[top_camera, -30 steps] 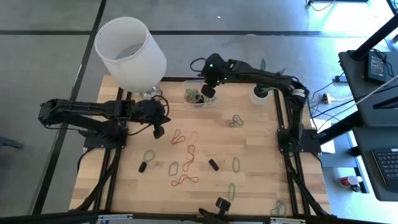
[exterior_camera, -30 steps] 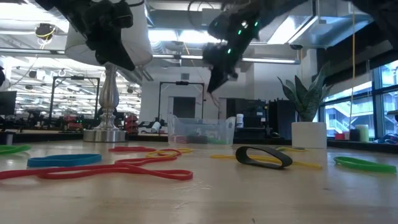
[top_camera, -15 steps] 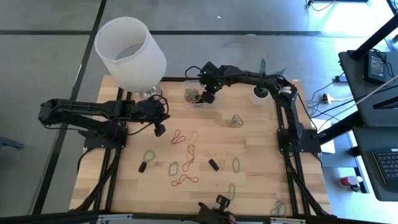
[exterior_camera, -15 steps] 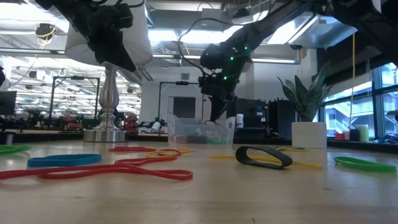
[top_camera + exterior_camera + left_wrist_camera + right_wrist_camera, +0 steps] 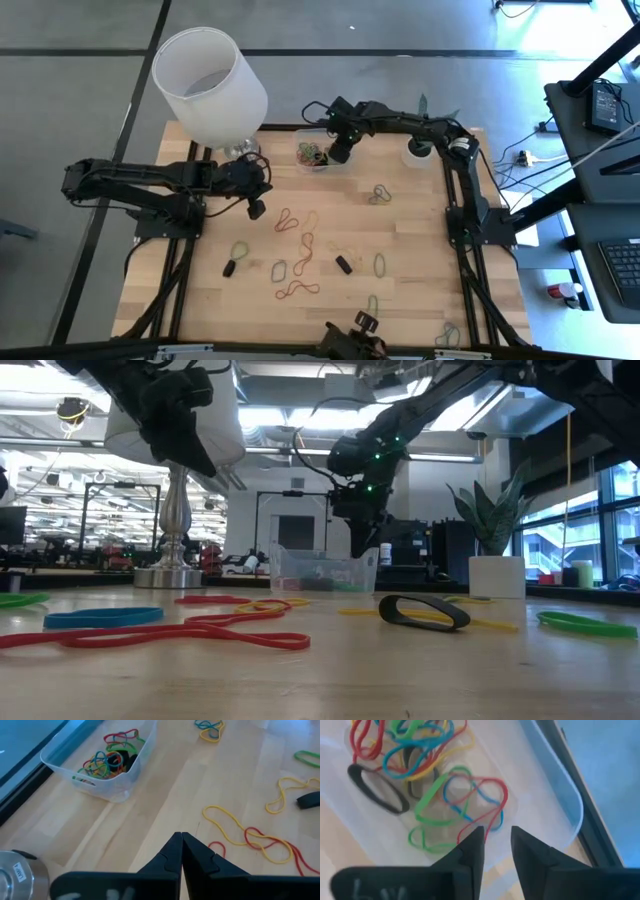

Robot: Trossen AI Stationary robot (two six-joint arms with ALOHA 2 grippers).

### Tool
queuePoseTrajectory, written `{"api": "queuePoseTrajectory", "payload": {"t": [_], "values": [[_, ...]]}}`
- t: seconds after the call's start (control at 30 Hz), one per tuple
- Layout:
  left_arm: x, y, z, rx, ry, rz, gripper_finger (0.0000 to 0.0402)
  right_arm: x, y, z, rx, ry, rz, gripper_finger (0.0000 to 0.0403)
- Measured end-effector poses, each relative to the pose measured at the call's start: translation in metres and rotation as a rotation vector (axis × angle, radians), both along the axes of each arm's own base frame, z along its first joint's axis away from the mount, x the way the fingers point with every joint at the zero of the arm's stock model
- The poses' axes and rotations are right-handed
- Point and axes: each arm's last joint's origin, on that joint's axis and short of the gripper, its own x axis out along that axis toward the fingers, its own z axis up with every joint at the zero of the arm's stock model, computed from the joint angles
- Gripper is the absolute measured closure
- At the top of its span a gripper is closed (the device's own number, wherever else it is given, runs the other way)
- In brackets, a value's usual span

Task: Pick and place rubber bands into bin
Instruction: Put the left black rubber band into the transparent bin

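right gripper (image 5: 494,842) hangs over the bin (image 5: 318,153) at the table's (image 5: 420,300) far edge, fingers slightly parted, gripping nothing. inside it, rubber bands (image 5: 425,775) are a tangle, hard to count. left gripper (image 5: 181,851) is pinched closed and empty, above the table by the lamp base (image 5: 17,879), which is cut off.

I see the bin (image 5: 318,155), clear, upright at the worktop's far edge, holding tangled rubber bands (image 5: 427,780); more lie scattered mid-worktop.

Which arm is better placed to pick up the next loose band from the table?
Probably the left. The left gripper, fingers shut, hangs beside the red band on the table, while the right gripper, slightly open, is over the bin.
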Motion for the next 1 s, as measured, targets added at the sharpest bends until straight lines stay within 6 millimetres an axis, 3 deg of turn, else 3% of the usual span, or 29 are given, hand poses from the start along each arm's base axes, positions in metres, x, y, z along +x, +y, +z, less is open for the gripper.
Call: {"api": "queuePoseTrajectory", "payload": {"t": [0.27, 0.47, 0.63, 0.8, 1.0], "values": [[-0.005, -0.001, -0.005, 0.025, 0.089, -0.038, 0.0397, 0.001, 0.004, 0.041, 0.057, -0.034, -0.029, 0.0294], [-0.007, -0.003, -0.007, 0.037, 0.138, -0.162, 0.04, -0.008, 0.024, 0.073, 0.071, -0.099, -0.095, 0.0322], [-0.011, -0.004, -0.009, 0.049, 0.192, -0.236, 0.0398, -0.023, 0.06, 0.087, 0.098, -0.131, -0.149, 0.0362], [-0.013, -0.004, -0.011, 0.083, 0.232, -0.277, 0.0398, -0.039, 0.109, 0.087, 0.085, -0.137, -0.199, 0.0397], [-0.017, -0.007, -0.014, 0.07, 0.284, -0.288, 0.0395, -0.068, 0.166, 0.069, 0.068, -0.175, -0.227, 0.0384]]}}
